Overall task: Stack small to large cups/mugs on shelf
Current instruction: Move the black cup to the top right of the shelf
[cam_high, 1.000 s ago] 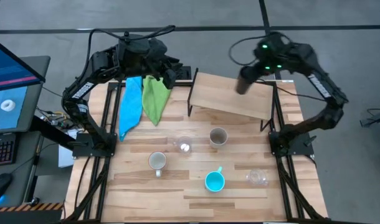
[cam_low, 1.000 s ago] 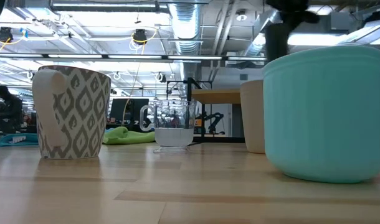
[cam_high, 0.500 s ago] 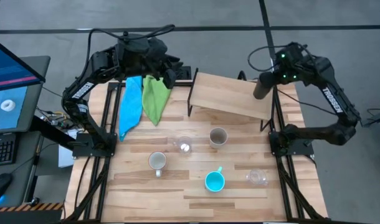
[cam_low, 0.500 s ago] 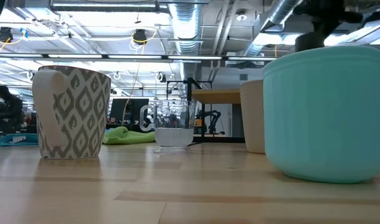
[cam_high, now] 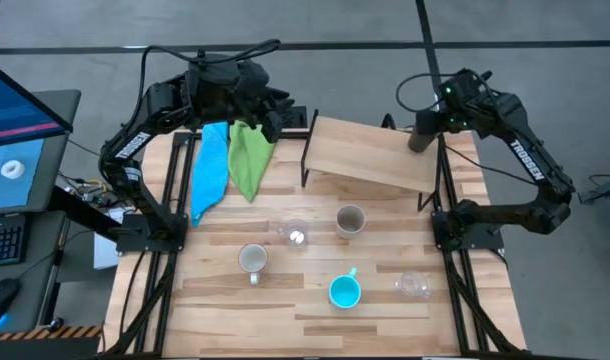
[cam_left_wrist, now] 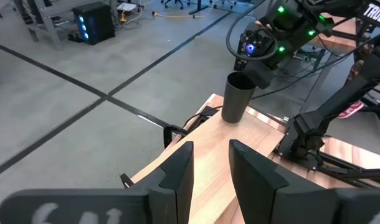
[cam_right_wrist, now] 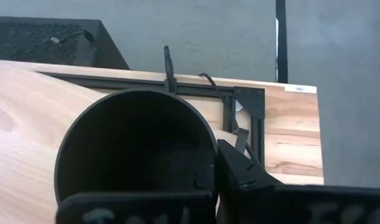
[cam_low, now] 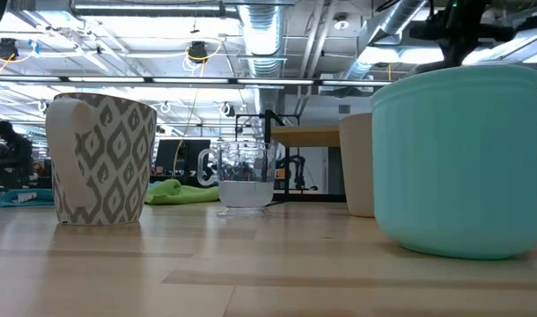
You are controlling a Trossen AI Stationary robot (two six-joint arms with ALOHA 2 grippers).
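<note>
The shelf [cam_high: 373,152], a light-wood board on thin black legs, is taken as the landmark; it stands at the far side of the surface [cam_high: 315,300].

The right pincer [cam_high: 428,122] is found at the shelf's far right corner, closed on the rim of the tall black cup [cam_high: 421,136]. In the right wrist view one finger [cam_right_wrist: 243,171] is seen inside the cup's mouth, pinching the wall. The cup is held upright over that corner; whether its base touches the board cannot be told.

The left pincer [cam_left_wrist: 207,180] is held off the shelf's left end, above the blue cloth [cam_high: 210,172] and green cloth [cam_high: 249,157]. Its fingers are narrowly parted, with nothing seen between them.

On the surface in front of the shelf, the beige tumbler [cam_high: 351,220] stands nearest its front edge. A small clear cup [cam_high: 295,234] stands just left of the tumbler. The white handled mug [cam_high: 252,260] is set farther forward and left. The cyan handled mug [cam_high: 344,291] and the second clear cup [cam_high: 413,286] are placed farthest from the shelf.
</note>
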